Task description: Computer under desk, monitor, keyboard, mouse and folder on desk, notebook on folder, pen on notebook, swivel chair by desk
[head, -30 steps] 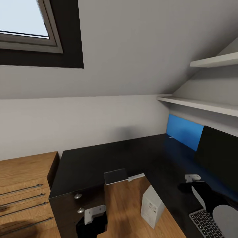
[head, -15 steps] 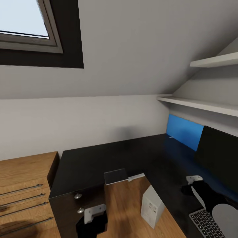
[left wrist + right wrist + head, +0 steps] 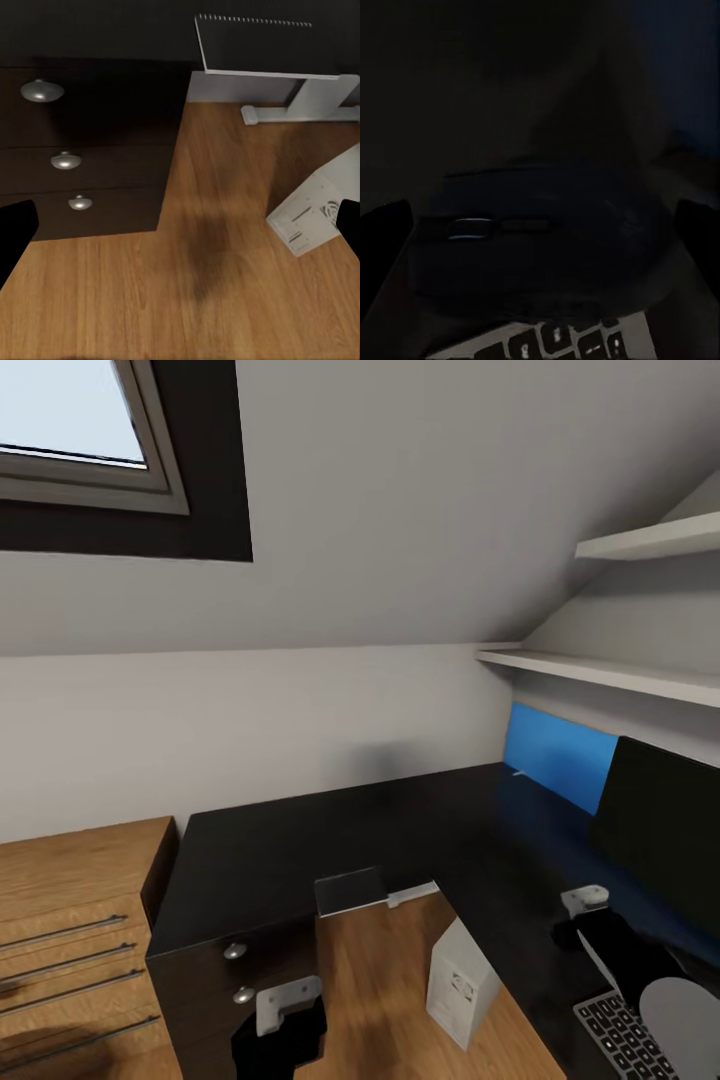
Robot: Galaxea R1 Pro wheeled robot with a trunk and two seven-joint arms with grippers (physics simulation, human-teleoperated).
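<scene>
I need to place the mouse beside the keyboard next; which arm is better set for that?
Probably the right. The right gripper hangs over the desk by the keyboard, with the mouse between its fingers. The left gripper is high over the floor, beside the drawers.

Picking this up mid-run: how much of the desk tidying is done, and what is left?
Done: the computer stands on the floor under the desk; the monitor and keyboard are on top. In hand: the right gripper hangs over the mouse, beside the keyboard, fingers spread. Left: the folder, notebook, pen and chair, only the notebook visible here.
</scene>
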